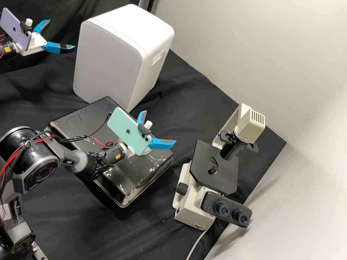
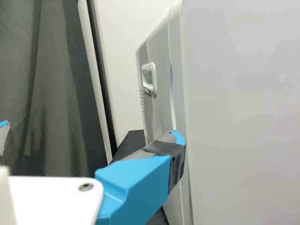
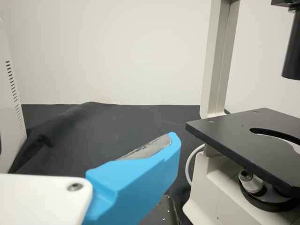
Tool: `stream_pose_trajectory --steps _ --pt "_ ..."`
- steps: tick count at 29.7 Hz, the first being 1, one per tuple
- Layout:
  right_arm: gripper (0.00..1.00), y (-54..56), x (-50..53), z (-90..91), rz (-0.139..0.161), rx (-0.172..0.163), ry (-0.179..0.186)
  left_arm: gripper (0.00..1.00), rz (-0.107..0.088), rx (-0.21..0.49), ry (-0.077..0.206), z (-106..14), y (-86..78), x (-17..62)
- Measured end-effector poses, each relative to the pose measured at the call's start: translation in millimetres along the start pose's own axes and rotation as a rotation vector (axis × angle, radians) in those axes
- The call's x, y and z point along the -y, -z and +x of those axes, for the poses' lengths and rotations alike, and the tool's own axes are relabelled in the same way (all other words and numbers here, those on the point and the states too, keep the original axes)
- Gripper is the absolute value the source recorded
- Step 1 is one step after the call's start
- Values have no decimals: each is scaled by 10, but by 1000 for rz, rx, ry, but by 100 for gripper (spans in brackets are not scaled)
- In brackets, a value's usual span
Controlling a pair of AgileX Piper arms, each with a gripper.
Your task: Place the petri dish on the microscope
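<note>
The beige microscope (image 1: pixel 197 202) stands at the right of the bench, its flat black stage (image 1: pixel 217 166) bare under the condenser. In the right wrist view the stage (image 3: pixel 243 136) lies just ahead of one blue finger (image 3: pixel 140 173). My right gripper (image 1: pixel 159 127) hovers open over the right-hand corner of a dark tray, a short way left of the microscope, and holds nothing. My left gripper (image 1: pixel 61 34) hangs open and empty at the far left, beside the white box. Its fingers (image 2: pixel 140 183) are spread in the left wrist view.
A tall white box (image 1: pixel 123 54) with a recessed handle (image 2: pixel 149 79) stands at the back. A scuffed dark tray (image 1: pixel 126 180) lies under the right arm. Black cloth covers the bench, whose right edge runs just past the microscope. A white cable (image 1: pixel 197 245) trails from the microscope's base.
</note>
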Motion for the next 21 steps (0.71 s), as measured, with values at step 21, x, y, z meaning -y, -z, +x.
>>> stream_pose_trajectory --steps 21 --pt "100 0 0 0 0 0 0 100 0 14 2 -1 -45 6"
